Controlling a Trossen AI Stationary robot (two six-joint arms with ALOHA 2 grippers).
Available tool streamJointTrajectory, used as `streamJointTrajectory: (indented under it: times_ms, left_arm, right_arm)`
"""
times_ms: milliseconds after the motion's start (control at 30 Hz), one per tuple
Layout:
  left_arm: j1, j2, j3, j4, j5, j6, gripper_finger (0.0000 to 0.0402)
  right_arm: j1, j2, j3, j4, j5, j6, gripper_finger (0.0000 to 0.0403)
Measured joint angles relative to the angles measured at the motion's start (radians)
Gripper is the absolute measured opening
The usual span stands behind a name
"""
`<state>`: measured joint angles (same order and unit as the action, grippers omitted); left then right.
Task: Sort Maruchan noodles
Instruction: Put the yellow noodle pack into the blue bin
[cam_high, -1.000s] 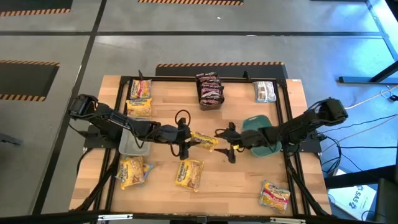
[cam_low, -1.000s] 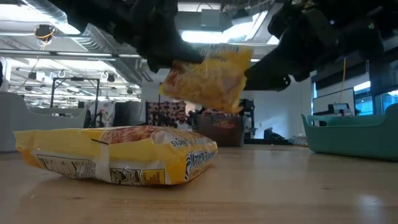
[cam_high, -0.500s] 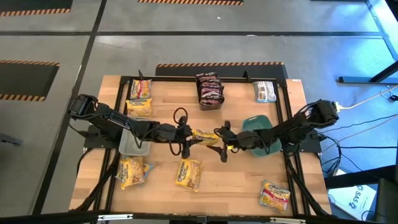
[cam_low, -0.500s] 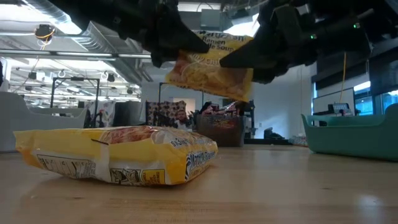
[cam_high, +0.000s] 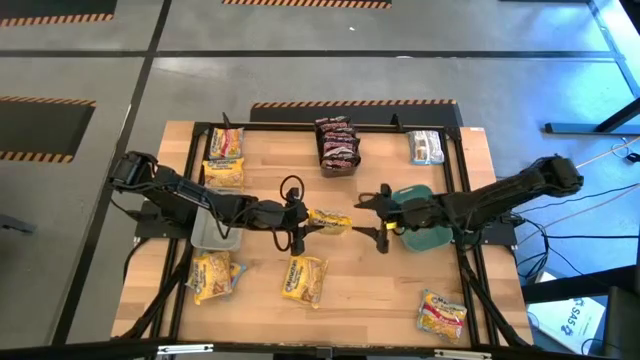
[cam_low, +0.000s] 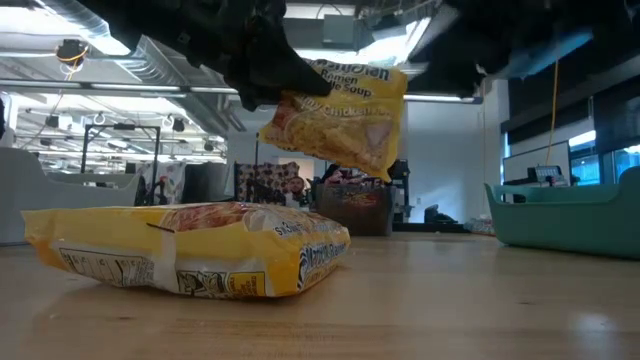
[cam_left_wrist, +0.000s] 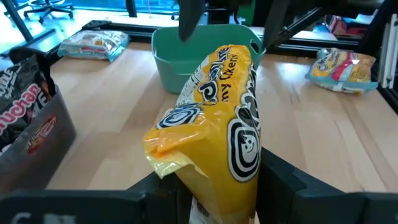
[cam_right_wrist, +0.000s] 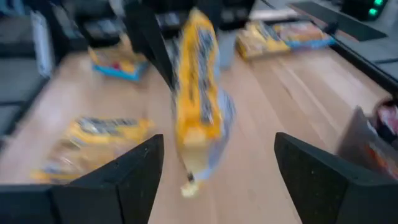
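A yellow Maruchan noodle packet (cam_high: 330, 221) hangs above the middle of the table, on edge in the left wrist view (cam_left_wrist: 217, 124). My left gripper (cam_high: 303, 222) is shut on it. My right gripper (cam_high: 381, 218) stands open a little to the packet's right, just short of the left rim of the green dish (cam_high: 420, 218). In the right wrist view its fingers (cam_right_wrist: 214, 180) stand wide apart with the packet (cam_right_wrist: 196, 106) ahead of them, untouched. Other yellow packets (cam_high: 303, 278) (cam_high: 213, 275) lie flat on the table. My left gripper pinches the packet's end nearest the table's left (cam_left_wrist: 208, 183) between its two fingers. The fingers come nearly level from the table's left, slanting slightly down. The packet is lifted clear of the table, stands on its long edge and sticks out toward the right arm.
A bin of dark red packets (cam_high: 337, 145) stands at the far middle, with a silver-white packet (cam_high: 426, 147) at the far right. Two yellow packets (cam_high: 225, 160) lie at the far left and one (cam_high: 441, 312) at the near right. A clear grey bin (cam_high: 213, 230) sits under the left arm.
My right gripper first came in toward the held packet, then drew back toward the table's right edge and rose, staying open. The packet stays lifted in my left gripper, which has kept still.
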<state>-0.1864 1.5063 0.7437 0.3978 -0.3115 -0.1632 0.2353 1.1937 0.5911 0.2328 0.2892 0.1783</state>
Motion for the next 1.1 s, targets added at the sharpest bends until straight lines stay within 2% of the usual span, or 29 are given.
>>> streamJointTrajectory:
  times_ms: [167,367,500,667,833,1000,1100]
  left_arm:
    - [0.000,0.000,0.000,0.003,0.014,0.014,0.0120]
    - [0.000,0.000,0.000,0.002,0.014,0.029,0.0120]
    - [-0.004,0.000,0.000,0.003,0.014,0.045,0.0120]
    - [-0.002,0.000,0.000,-0.020,0.014,0.046,0.0120]
    - [-0.002,0.002,0.000,-0.021,0.012,0.047,0.0122]
    - [0.004,0.002,0.000,-0.023,-0.010,0.046,0.0123]
    - [0.005,0.005,0.000,-0.012,-0.007,0.059,0.0124]
  right_arm:
    - [-0.002,0.033,0.118,-0.076,-0.028,-0.027,0.0289]
    - [-0.045,0.150,0.344,-0.378,-0.048,-0.002,0.0289]
    - [-0.077,0.252,0.458,-0.515,-0.094,0.002,0.0289]
    - [-0.115,0.356,0.523,-0.547,-0.221,0.001,0.0289]
    - [-0.140,0.415,0.542,-0.531,-0.243,0.000,0.0289]
    - [-0.145,0.442,0.542,-0.521,-0.341,-0.001,0.0289]
    - [-0.145,0.448,0.542,-0.493,-0.327,-0.003,0.0289]
